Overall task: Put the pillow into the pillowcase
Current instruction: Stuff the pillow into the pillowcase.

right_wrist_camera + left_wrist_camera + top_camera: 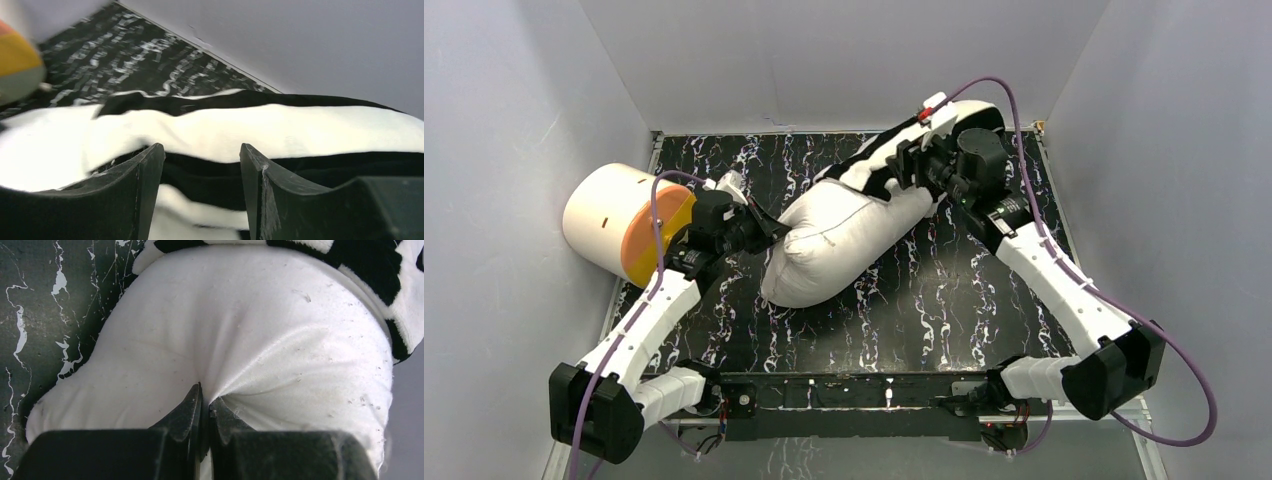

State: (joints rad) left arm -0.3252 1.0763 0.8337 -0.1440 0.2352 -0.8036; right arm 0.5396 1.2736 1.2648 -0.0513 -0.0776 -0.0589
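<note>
The plump white fabric pillow (829, 245) lies slantwise on the black white-veined marbled surface (944, 300), long axis running near left to far right, its far end inside the black-and-white striped fabric pillowcase (876, 165). The left jaws are pressed together on a pucker of the bare near end (creases fan out from them). The right jaws stand spread just over the striped cloth, holding nothing; that arm is nearer the case's mouth.
</note>
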